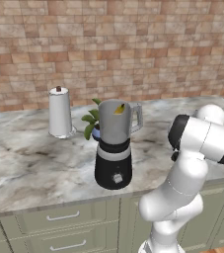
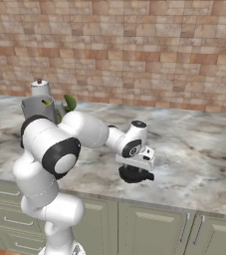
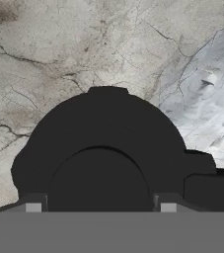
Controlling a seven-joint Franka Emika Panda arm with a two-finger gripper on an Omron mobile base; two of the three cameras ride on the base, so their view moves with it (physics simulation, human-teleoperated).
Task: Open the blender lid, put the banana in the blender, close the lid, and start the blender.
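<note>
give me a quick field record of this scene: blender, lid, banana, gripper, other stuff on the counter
blender: on the marble counter near its front edge, jar open, no lid on it
banana: inside the jar, yellow showing at the top
blender lid: lying on the counter to the right of the blender, off the jar
gripper: lowered over the lid, fingers on either side of its raised knob; firm grip not confirmed
white roll: upright, behind and left of the blender
plant: green leaves just behind the blender
step left: lid back on, then start
</note>
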